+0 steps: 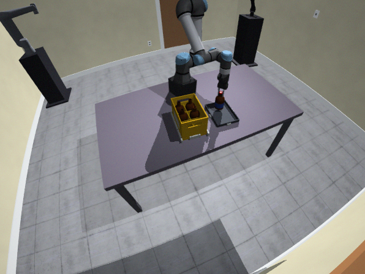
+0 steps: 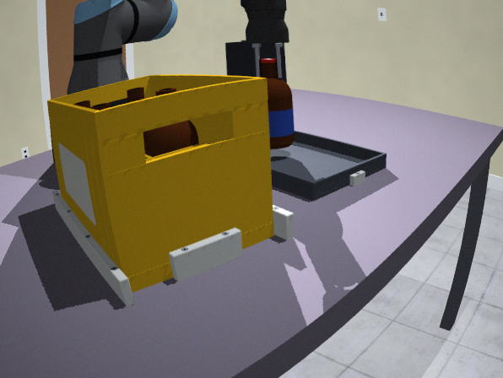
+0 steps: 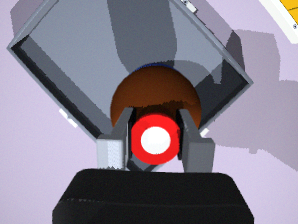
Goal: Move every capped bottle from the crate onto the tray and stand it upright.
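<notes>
My gripper (image 1: 221,91) (image 2: 267,61) (image 3: 155,123) is shut on the red-capped neck of a brown bottle with a blue label (image 1: 219,103) (image 2: 280,114) (image 3: 154,92). The bottle hangs upright over the back corner of the dark tray (image 1: 230,117) (image 2: 338,169) (image 3: 60,43), its base just at or a little above the tray floor. The yellow crate (image 1: 193,123) (image 2: 177,181) stands left of the tray and holds several brown bottles (image 1: 185,111) (image 2: 169,137) with open necks.
The robot base (image 1: 182,84) stands on the table behind the crate. White stop blocks (image 2: 205,253) edge the crate's foot. Two black stands (image 1: 44,76) (image 1: 248,38) are on the floor beyond the table. The table's right edge (image 2: 422,236) is near the tray.
</notes>
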